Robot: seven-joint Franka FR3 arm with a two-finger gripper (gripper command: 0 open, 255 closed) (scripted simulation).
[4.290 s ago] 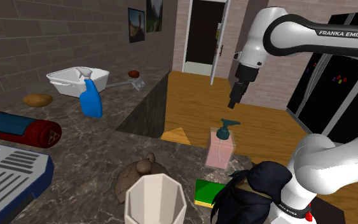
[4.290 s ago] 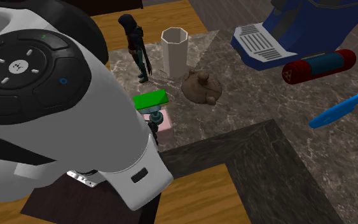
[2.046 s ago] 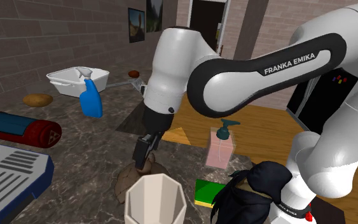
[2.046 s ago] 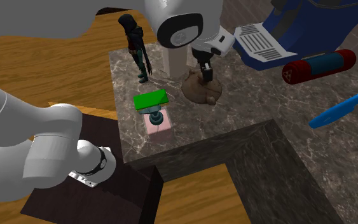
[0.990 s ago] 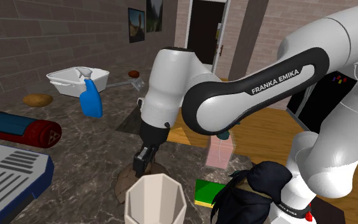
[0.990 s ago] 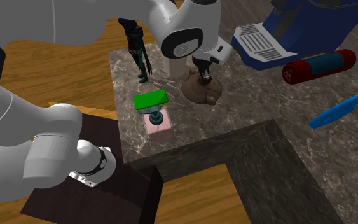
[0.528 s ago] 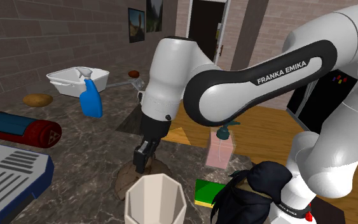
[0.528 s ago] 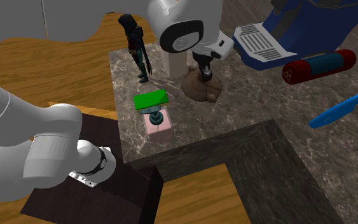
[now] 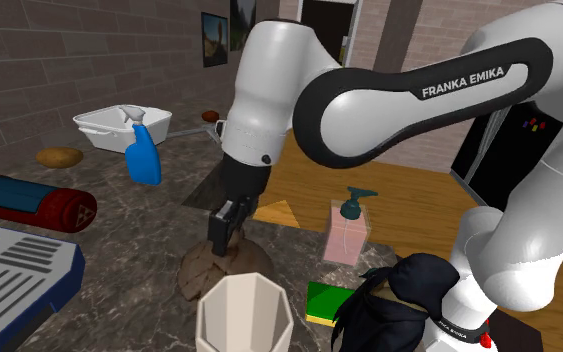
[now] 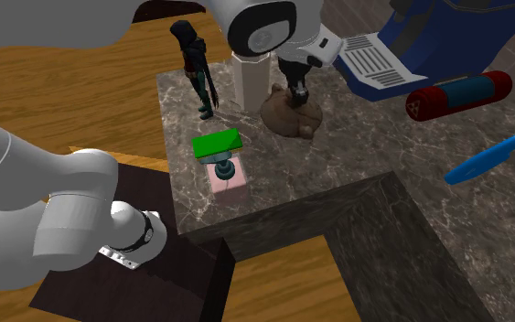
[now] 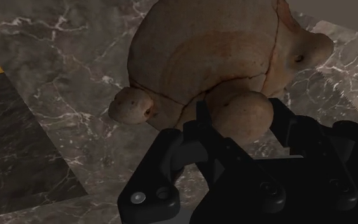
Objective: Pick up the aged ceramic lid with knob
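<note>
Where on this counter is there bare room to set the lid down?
Bare marble lies between the spray bottle, the red roll and the lid. It is crowded by the cup, sponge, soap bottle and figure.

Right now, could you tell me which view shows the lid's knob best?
The wrist view: the brown lid is close up, its knob clasped by the end effector. In the shoulder view the end effector covers the knob and a cup hides the lid's edge. The second exterior view shows the lid from above, knob covered.
</note>
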